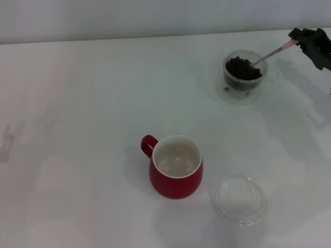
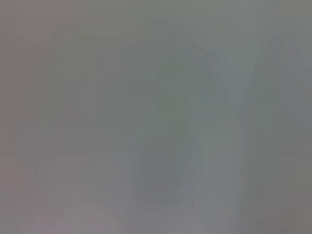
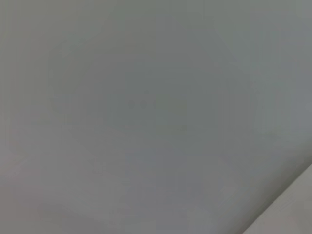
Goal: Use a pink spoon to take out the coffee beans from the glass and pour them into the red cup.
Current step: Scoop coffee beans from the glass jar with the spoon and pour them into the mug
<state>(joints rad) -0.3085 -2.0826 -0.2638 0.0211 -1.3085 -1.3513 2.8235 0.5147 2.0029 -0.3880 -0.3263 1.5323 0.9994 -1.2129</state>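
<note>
In the head view the small clear glass (image 1: pixel 243 76) stands at the far right of the white table, filled with dark coffee beans (image 1: pixel 241 68). My right gripper (image 1: pixel 300 41) comes in from the right edge and is shut on the pink handle end of the pink spoon (image 1: pixel 273 51). The spoon slants down with its metal bowl at the glass's rim among the beans. The red cup (image 1: pixel 176 167), cream-white inside and empty, stands near the front middle with its handle toward the left. My left gripper is out of view. Both wrist views show only blank grey surface.
A flat shallow clear dish (image 1: pixel 240 199) lies to the right of the red cup near the front. The table's far edge meets a pale wall (image 1: pixel 155 18) at the back.
</note>
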